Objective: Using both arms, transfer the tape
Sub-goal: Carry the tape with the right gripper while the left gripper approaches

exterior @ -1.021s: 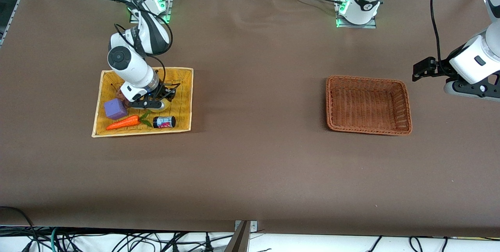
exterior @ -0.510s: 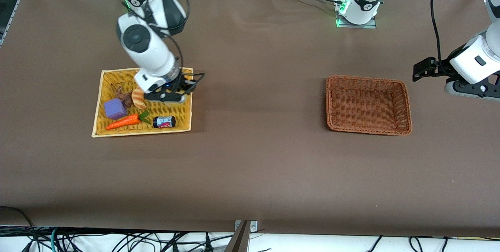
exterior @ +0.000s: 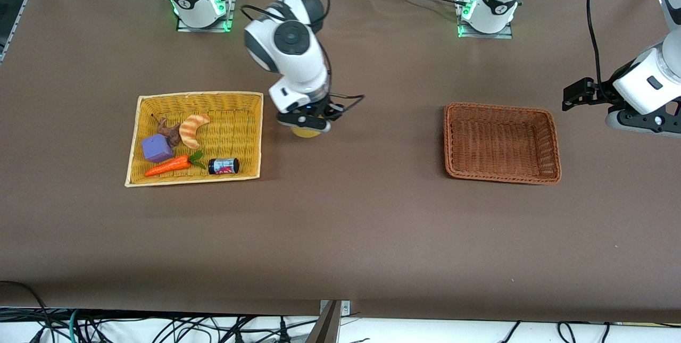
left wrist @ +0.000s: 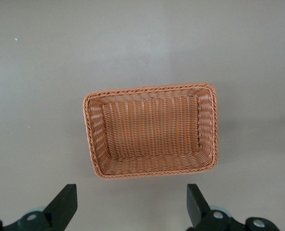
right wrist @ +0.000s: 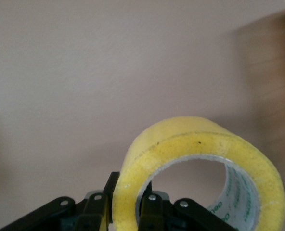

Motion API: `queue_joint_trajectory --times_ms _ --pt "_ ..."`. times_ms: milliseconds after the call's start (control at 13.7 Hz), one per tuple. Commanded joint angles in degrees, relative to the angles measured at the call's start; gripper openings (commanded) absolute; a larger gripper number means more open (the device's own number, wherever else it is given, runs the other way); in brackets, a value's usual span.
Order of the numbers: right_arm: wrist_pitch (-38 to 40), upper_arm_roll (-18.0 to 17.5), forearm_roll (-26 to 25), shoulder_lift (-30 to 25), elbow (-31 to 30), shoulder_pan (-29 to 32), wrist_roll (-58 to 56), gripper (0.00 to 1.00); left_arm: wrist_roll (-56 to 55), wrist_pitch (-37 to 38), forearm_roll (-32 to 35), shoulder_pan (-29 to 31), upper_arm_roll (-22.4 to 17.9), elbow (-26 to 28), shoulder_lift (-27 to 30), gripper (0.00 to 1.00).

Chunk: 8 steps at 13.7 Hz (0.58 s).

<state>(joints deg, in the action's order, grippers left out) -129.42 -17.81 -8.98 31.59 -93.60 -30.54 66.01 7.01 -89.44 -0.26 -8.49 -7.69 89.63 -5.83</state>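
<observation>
My right gripper (exterior: 307, 122) is shut on the pale-yellow tape roll (exterior: 306, 132) and holds it in the air over bare table between the yellow basket (exterior: 250, 119) and the brown basket (exterior: 548, 141). In the right wrist view the tape (right wrist: 200, 144) stands on edge, its wall pinched between the two black fingers (right wrist: 111, 185). My left gripper (exterior: 577, 93) hangs open and empty over the table at the left arm's end, beside the brown basket, which lies in the middle of the left wrist view (left wrist: 152, 130) past the spread fingertips (left wrist: 65, 199).
The yellow basket holds a striped croissant toy (exterior: 192, 127), a purple block (exterior: 157, 148), a carrot (exterior: 169, 166), a small dark can (exterior: 223, 165) and a brown piece (exterior: 169, 131). The brown basket has nothing in it.
My right gripper has lifted the tape out of the yellow basket and carried it toward the left arm's end, past the basket's edge. The left arm has not moved.
</observation>
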Motion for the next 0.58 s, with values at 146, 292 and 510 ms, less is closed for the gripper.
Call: queue_joint_trajectory --times_ms 146,292,510 --pt "1.4 0.6 -3.1 11.2 11.1 -6.3 9.0 0.0 1.3 1.0 1.4 0.0 -0.2 -1.3 -0.7 1.0" --pt "0.8 0.6 -3.1 13.7 11.9 -7.4 9.8 0.0 1.3 0.9 1.3 0.0 -0.2 -1.3 -0.7 1.0" --pt "-2.0 0.6 -3.1 16.3 12.0 -7.8 9.8 0.0 1.3 0.9 1.3 0.0 -0.2 -1.2 -0.8 1.0"
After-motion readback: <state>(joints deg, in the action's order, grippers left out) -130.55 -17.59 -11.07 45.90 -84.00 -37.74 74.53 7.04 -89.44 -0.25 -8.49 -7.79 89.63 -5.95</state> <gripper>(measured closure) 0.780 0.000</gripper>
